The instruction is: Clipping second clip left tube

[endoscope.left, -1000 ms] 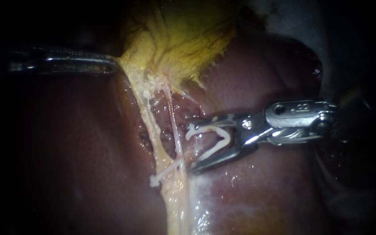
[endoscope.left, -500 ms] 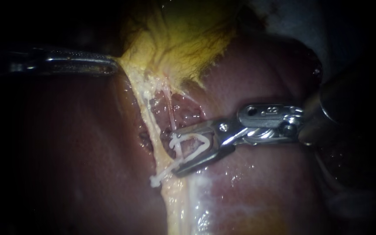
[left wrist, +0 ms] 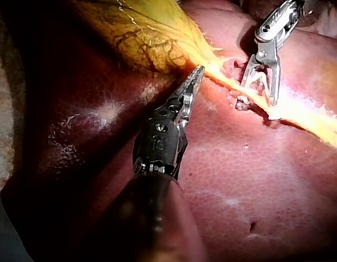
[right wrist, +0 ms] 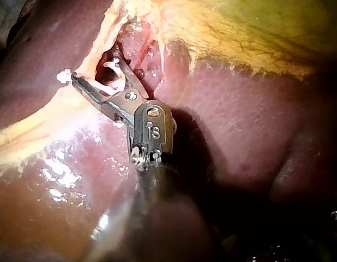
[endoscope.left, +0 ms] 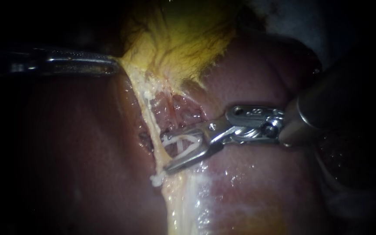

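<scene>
1. Endoscope: right instrument's claw (endoscope.left: 163,153) standing wide, carrying an open V-shaped white clip (endoscope.left: 182,139) at the right edge of the stringy pale left tube (endoscope.left: 150,122), just above a seated clip (endoscope.left: 155,179); squeeze not yet made.
2. Left wrist: left instrument's claw (left wrist: 197,73) pinched on the yellow, veined gallbladder (left wrist: 152,33).
3. Right wrist: glossy, mottled liver (right wrist: 228,109) beneath.

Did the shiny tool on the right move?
Yes. The right instrument, carrying a new clip, slid left, closer to the old clip, which stayed put.
</scene>
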Controlling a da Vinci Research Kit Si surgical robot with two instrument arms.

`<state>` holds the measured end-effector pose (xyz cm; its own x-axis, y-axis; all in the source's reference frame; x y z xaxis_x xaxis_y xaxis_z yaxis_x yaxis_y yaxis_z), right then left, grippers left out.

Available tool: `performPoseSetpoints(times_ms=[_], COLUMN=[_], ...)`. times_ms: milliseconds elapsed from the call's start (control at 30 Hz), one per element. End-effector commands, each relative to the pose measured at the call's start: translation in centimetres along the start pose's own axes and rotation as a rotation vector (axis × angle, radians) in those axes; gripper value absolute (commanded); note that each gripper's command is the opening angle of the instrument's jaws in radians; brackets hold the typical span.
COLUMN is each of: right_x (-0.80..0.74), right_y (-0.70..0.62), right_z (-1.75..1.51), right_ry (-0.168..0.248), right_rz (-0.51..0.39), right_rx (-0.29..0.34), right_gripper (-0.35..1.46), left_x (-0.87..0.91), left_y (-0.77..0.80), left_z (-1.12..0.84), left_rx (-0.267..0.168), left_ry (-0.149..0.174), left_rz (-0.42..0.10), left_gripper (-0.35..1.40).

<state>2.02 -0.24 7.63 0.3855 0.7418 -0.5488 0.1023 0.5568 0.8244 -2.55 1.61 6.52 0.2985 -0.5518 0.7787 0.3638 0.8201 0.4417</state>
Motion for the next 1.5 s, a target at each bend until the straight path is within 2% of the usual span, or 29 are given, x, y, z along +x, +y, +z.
performPoseSetpoints(times_ms=[33, 367, 600, 833, 1000, 1233, 1500], right_x=[0.01, 0.06, 0.08, 0.07, 0.07, 0.09, 0.09], right_y=[0.0, -0.07, -0.19, -0.39, -0.42, -0.42, -0.4], right_z=[0.01, 0.16, 0.27, 0.34, 0.34, 0.32, 0.31], right_ry=[0.004, 0.015, 0.04, 0.022, 0.014, 0.013, 0.012], right_rz=[-0.001, 0.024, 0.035, 0.029, 0.026, 0.044, 0.05], right_rx=[0.008, 0.123, 0.196, 0.253, 0.266, 0.263, 0.263], right_gripper=[0.57, 0.57, 0.56, 0.51, 0.46, 0.23, -0.26], left_x=[0.0, 0.0, 0.0, -0.01, -0.01, -0.01, -0.01], left_y=[0.0, 0.0, -0.01, -0.01, -0.01, -0.01, -0.01], left_z=[0.0, 0.01, 0.01, 0.01, 0.01, 0.01, 0.01], left_rx=[0.0, -0.001, -0.001, -0.002, -0.002, -0.002, -0.002], left_ry=[0.0, 0.0, 0.0, 0.0, 0.0, 0.0, 0.0], left_rz=[0.0, 0.0, 0.0, 0.0, -0.001, -0.001, -0.001], left_gripper=[-0.35, -0.35, -0.35, -0.35, -0.35, -0.35, -0.35])
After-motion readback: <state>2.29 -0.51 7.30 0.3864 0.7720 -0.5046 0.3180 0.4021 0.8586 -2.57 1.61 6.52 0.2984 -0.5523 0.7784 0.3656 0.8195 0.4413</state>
